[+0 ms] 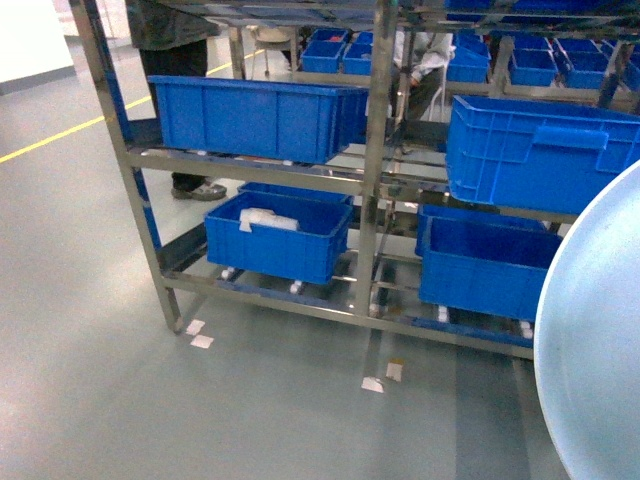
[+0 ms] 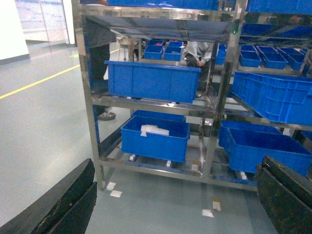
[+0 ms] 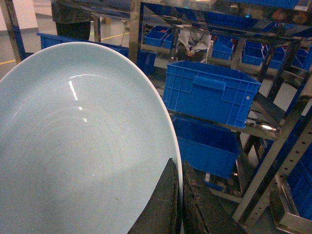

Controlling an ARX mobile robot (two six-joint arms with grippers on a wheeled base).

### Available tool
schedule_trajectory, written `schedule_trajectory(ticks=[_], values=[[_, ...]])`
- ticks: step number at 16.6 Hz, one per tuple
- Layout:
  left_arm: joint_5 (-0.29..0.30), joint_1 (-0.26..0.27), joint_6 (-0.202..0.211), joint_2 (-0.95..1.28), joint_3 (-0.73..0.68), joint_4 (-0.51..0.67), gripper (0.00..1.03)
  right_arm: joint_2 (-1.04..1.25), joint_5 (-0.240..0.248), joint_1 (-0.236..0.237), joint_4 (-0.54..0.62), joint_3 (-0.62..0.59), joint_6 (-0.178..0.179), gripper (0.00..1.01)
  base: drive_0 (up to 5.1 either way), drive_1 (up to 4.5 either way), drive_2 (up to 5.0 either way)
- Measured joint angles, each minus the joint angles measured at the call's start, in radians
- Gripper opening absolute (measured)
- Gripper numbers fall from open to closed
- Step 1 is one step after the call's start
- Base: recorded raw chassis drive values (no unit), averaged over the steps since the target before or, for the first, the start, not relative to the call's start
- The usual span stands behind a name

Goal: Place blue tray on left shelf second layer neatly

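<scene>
The pale blue tray [image 3: 83,141] fills the left of the right wrist view, tilted up on edge. My right gripper [image 3: 178,163] is shut on its rim, one finger on each face. In the head view the same blue tray [image 1: 600,350] shows at the lower right edge, in front of the rack. The left shelf [image 1: 250,165] is a shiny steel rack with a large dark-blue crate [image 1: 260,115] on one tier and a smaller crate [image 1: 280,240] below it. My left gripper [image 2: 178,168] is open and empty, facing the left shelf [image 2: 90,112] from a distance.
More blue crates [image 1: 530,150] sit on the rack's right half. Behind the rack a person [image 1: 185,60] stands and another [image 2: 197,51] sits. Paper scraps [image 1: 200,335] lie on the grey floor, and a yellow line [image 1: 60,135] runs at the left.
</scene>
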Motion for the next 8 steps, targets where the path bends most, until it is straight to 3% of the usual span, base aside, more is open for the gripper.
schedule_trajectory(ticks=[8], values=[[0.0, 0.0, 0.0, 0.0, 0.0, 0.0, 0.98, 0.0, 0.0, 0.0, 0.0, 0.0, 0.0, 0.02, -1.7, -1.73, -1.7]])
